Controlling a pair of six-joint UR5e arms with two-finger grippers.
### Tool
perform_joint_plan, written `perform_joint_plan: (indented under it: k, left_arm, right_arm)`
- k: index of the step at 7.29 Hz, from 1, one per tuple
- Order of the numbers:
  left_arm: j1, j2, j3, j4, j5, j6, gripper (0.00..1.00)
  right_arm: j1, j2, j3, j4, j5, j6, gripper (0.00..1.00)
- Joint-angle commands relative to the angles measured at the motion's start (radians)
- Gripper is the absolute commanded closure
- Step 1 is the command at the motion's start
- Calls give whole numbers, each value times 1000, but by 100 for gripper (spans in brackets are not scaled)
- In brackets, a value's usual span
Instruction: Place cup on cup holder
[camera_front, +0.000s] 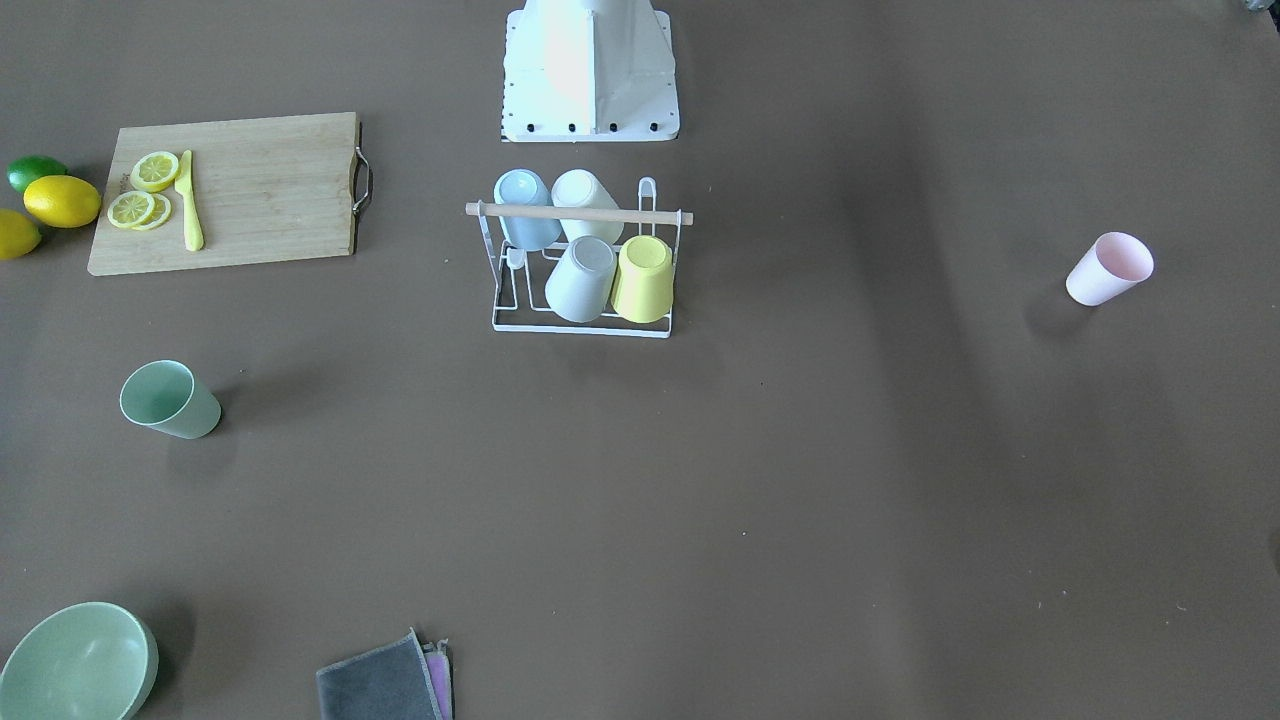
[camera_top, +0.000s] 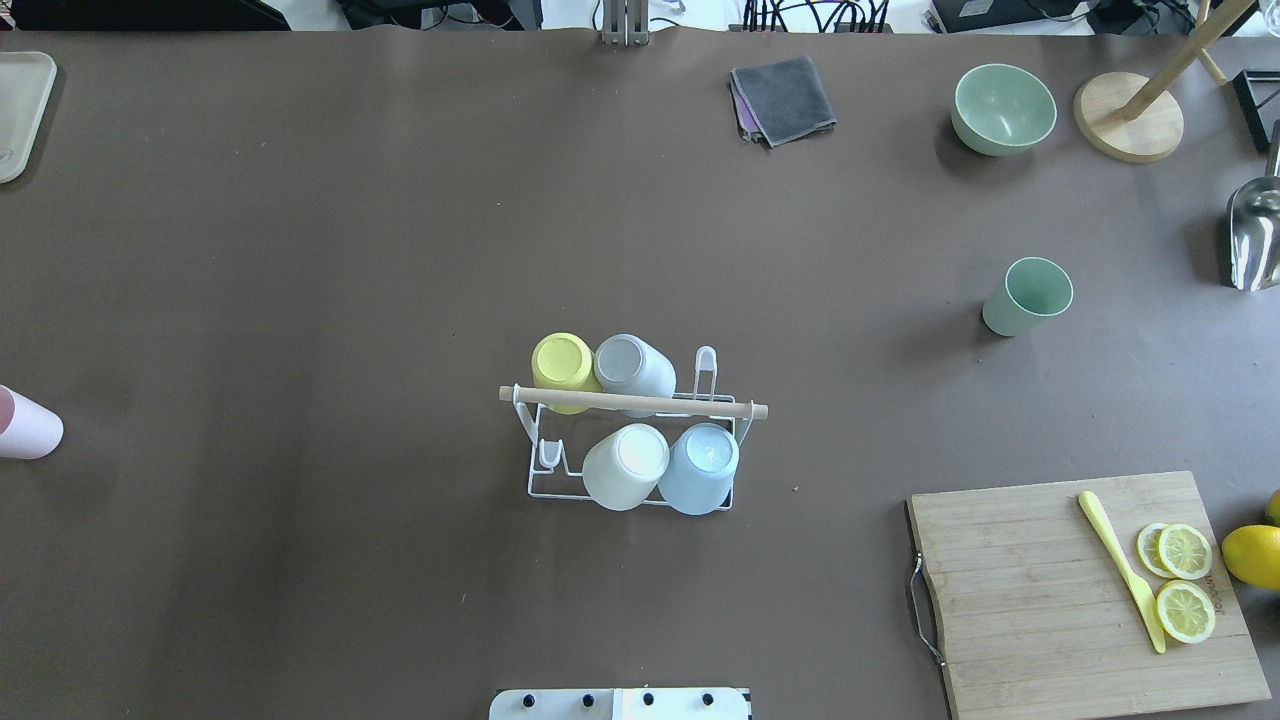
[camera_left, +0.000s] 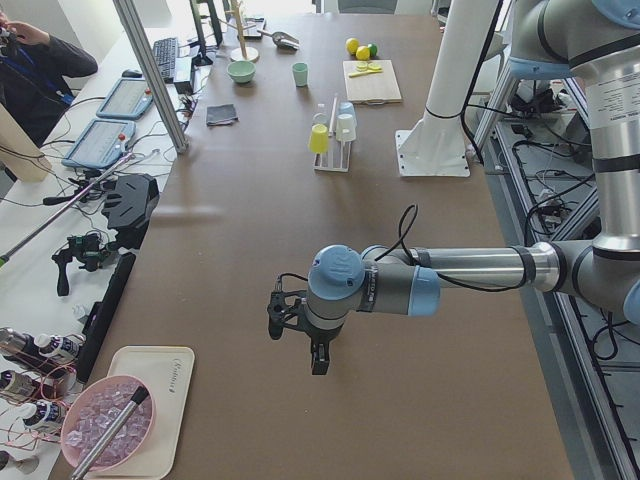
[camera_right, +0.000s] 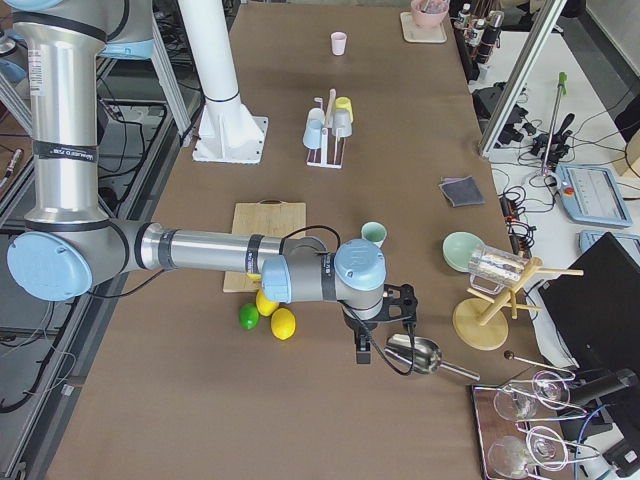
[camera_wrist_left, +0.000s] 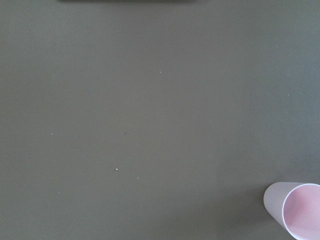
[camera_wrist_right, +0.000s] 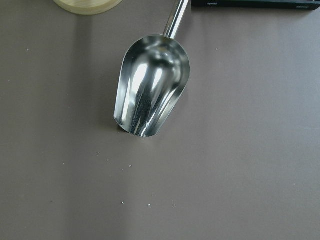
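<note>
At the robot's far left, the left gripper (camera_left: 297, 325) hangs over bare table (camera_top: 300, 250), near the pink cup (camera_top: 28, 425), which stands alone, mouth up. Only a side view shows this gripper, but its jaws are wide open; it carries no cup. In the middle, the cup holder (camera_top: 640, 404) bears four upturned cups: the yellow cup (camera_top: 563, 362) and grey cup (camera_top: 632, 365) on the far row, the white cup (camera_top: 625, 465) and blue cup (camera_top: 700, 467) on the near row. Two prongs are bare. Further right, the green cup (camera_top: 1027, 297) stands loose, well apart from the rack. Farthest right, the right gripper (camera_right: 385, 322) hovers over a metal scoop (camera_wrist_right: 150, 90), and its jaws are likewise wide open. By this reading, four cups are placed and two remain, neither of them grasped yet.
</note>
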Motion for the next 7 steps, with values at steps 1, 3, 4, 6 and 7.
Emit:
perform_joint_plan:
  k: [1,3,4,6,7]
  left_arm:
    - [12,3,7,-3,5,4,1]
    - [16,4,3,-3,-1,2,1]
    - [42,5,-2,-3,-1,2,1]
    - [64,5,-15,-19,2,7,1]
    - [66,5,-17,-39,8,7,1]
  right_arm:
    - [-2,9,0,0,0,5,0]
    - [-9,32,-3,-5,-25,5,0]
    - [-11,34,-3,-3,-34,5,0]
    - [-17,42,-3,-3,-36,5,0]
    - [-18,43,-2,-2,-39,3,0]
